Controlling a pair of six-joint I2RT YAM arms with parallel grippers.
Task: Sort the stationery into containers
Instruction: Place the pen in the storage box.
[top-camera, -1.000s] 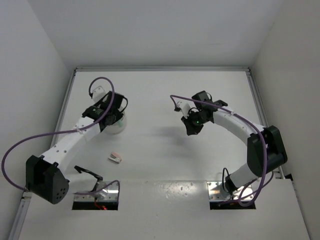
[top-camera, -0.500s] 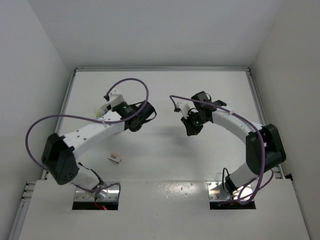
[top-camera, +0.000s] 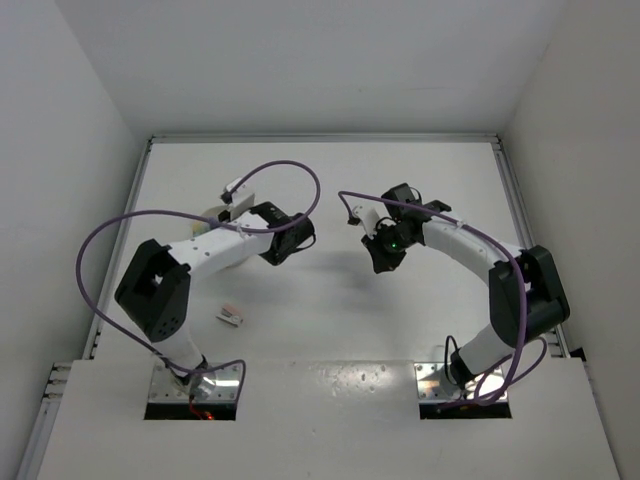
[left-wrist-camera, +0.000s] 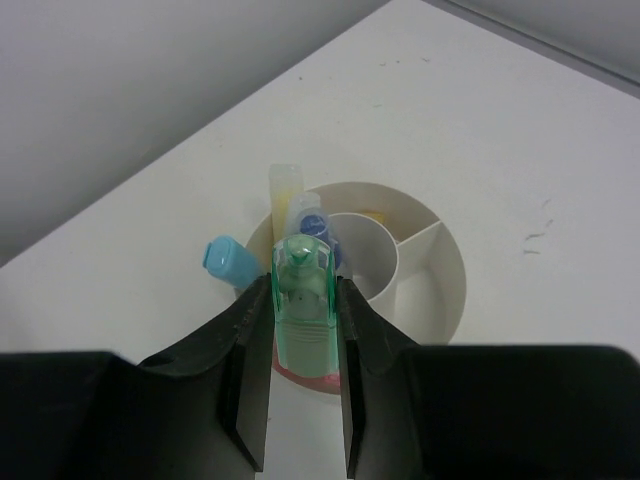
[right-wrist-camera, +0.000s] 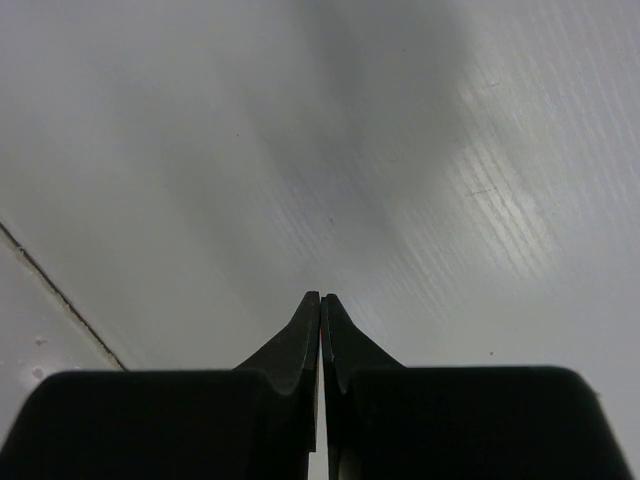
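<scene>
Over the table (top-camera: 330, 180), the left arm is hanging sharply bent, left gripper (top-camera: 287, 238) well apart from the right gripper (top-camera: 386, 252); a pink-white stapler (top-camera: 231, 316) is lying near it. Left fingers (left-wrist-camera: 250, 345) are clamping a green stick (left-wrist-camera: 302, 335), the white bowl (left-wrist-camera: 440, 290) sitting just beyond. Right fingers (right-wrist-camera: 298, 345) are pressing together.

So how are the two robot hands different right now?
The left gripper clamps a green stick; the right gripper is shut on nothing. The left gripper faces the white bowl; the right gripper faces bare table. Both are black.
</scene>
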